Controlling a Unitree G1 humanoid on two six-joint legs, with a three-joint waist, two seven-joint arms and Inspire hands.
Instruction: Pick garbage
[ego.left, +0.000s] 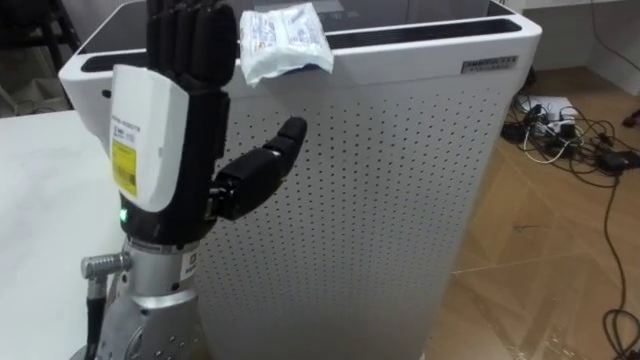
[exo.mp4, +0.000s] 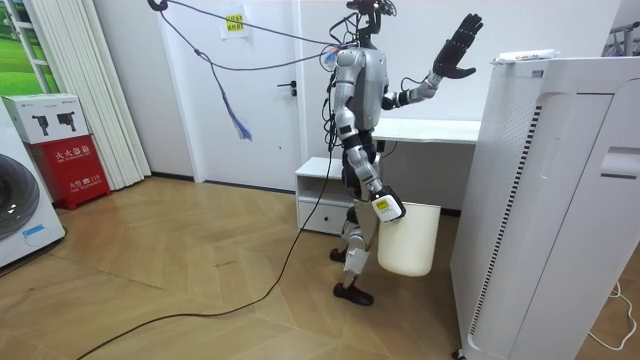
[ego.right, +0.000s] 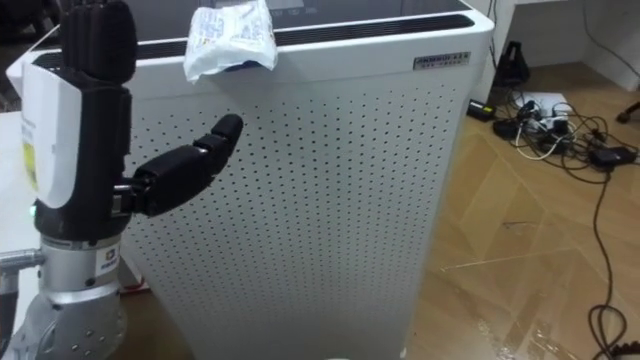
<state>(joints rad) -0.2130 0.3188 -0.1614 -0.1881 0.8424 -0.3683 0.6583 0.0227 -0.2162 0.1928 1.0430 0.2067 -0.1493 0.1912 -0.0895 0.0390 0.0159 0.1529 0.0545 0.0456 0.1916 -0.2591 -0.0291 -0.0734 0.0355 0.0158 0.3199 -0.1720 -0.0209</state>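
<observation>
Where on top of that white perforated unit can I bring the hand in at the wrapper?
The dark top panel of the white perforated cabinet lies bare right of the crumpled white plastic wrapper, to the far corner. Left of the wrapper it is crowded: the open left hand stands there.

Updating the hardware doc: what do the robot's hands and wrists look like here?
Left hand: black segmented fingers, white back shell with a yellow label and green light, silver metal wrist with a small sticker. Right hand: same white shell and yellow label.
</observation>
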